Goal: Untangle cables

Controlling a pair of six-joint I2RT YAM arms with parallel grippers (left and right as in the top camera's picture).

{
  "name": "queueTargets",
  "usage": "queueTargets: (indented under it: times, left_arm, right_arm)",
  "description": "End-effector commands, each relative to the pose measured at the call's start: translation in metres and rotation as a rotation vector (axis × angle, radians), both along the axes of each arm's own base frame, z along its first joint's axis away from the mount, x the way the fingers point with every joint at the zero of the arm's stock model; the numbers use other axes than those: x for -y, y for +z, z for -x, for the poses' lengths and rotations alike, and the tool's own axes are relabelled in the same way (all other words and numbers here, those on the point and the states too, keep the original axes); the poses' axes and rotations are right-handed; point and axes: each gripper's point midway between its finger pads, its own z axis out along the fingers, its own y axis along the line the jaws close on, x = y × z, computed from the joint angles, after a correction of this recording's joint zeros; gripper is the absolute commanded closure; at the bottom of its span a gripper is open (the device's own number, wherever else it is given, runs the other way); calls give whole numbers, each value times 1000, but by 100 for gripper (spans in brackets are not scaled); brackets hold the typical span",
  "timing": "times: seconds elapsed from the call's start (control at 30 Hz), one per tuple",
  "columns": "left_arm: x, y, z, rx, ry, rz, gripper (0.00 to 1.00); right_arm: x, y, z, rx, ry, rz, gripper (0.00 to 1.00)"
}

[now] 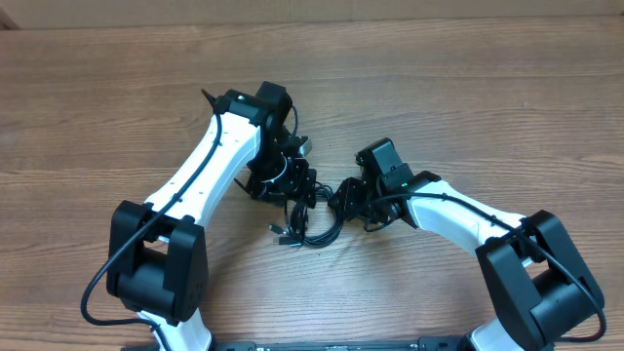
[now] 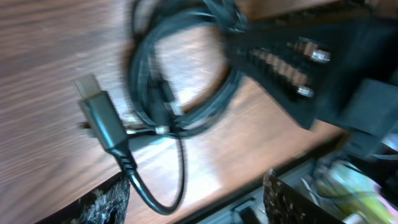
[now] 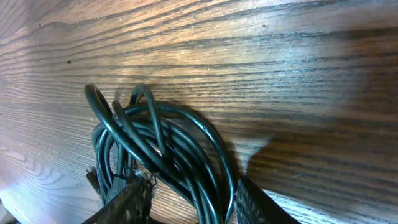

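When viewed from overhead, can make out the cables [image 1: 310, 226] as one dark looped bundle on the wooden table [image 1: 468, 88], lying between the two arms. Shows the left gripper [image 1: 295, 187] over the bundle's upper left side and the right gripper [image 1: 343, 200] at its right side. From the left wrist, finds the left gripper [image 2: 196, 200] standing open, fingers wide apart and clamping nothing, with one thin loop of the cables [image 2: 180, 93] running across the gap on the wood. Also catches a flat silver-tipped plug [image 2: 102, 121] lying left of the coil, and the right gripper [image 2: 280, 62] meeting the coil's far side. From the right wrist, sees the right gripper [image 3: 193, 206] closed around several strands of the cables [image 3: 168, 149], packed between both fingers, with the other loops arching up out of the grip.
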Motion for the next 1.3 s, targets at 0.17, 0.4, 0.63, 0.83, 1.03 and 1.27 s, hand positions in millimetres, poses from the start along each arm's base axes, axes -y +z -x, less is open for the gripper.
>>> queueTargets:
  times: [0.17,0.4,0.63,0.83,1.03,1.27]
  left_arm:
    - [-52,-10,-19,94,126,-342,50]
    - [-66,-10,-21,104,168,-418,53]
    - [-30,-7,-15,70,47,-188,65]
    - [-17,-11,-20,91,42,-122,70]
    - [-10,-43,-16,100,81,-122,75]
    - [6,-73,-3,120,59,-91,75]
  right_arm:
    - [0,-3,1,-1,2,10,58]
    - [0,-3,2,-3,2,12,57]
    - [0,-3,2,-4,2,12,58]
    - [1,-3,2,-5,1,13,64]
    - [1,-3,2,-5,0,13,64]
    - [2,-4,2,-6,-5,18,59]
